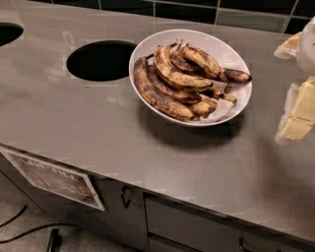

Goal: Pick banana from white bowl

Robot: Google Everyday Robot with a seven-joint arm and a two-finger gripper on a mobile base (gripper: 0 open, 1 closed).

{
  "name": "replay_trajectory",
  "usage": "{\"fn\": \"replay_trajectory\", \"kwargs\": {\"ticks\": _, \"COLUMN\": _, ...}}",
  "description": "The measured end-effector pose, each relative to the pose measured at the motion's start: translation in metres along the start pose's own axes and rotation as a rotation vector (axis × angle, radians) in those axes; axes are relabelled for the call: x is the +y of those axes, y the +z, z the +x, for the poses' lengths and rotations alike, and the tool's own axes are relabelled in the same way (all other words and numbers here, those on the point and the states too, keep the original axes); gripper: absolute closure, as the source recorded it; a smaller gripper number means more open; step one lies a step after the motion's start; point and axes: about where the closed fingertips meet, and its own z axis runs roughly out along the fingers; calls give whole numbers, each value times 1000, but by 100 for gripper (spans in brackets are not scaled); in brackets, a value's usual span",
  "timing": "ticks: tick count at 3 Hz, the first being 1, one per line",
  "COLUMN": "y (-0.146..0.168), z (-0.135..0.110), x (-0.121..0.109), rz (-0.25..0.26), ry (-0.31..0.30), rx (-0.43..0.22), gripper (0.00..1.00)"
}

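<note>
The white bowl [224, 49] sits on the grey steel counter, right of centre, and holds several overripe bananas. The banana [178, 75], long, curved, yellower and brown-speckled, lies on top of the pile with its dark stem end toward the bowl's back. A darker, mostly brown long banana [153, 92] lies along the bowl's left wall. A short blackened one [237, 76] sits at the right rim. My gripper [298, 114], pale yellow-white, is at the right edge of the view, to the right of the bowl, apart from it and holding nothing.
A round opening [101, 60] is cut in the counter just left of the bowl, and another [7, 33] at the far left. A tiled wall [187, 10] runs behind. A sign [54, 178] hangs on the counter's front, with cabinet doors below.
</note>
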Motion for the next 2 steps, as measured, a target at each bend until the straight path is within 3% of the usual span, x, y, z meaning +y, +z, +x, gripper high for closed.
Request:
{"fn": "replay_trajectory", "kwargs": {"ticks": 1, "y": 0, "z": 0, "x": 0, "rz": 0, "ry": 0, "rx": 0, "gripper": 0}}
{"fn": "replay_trajectory", "kwargs": {"ticks": 2, "y": -5, "z": -20, "x": -8, "rz": 16, "ry": -26, "rx": 1, "gripper": 0}}
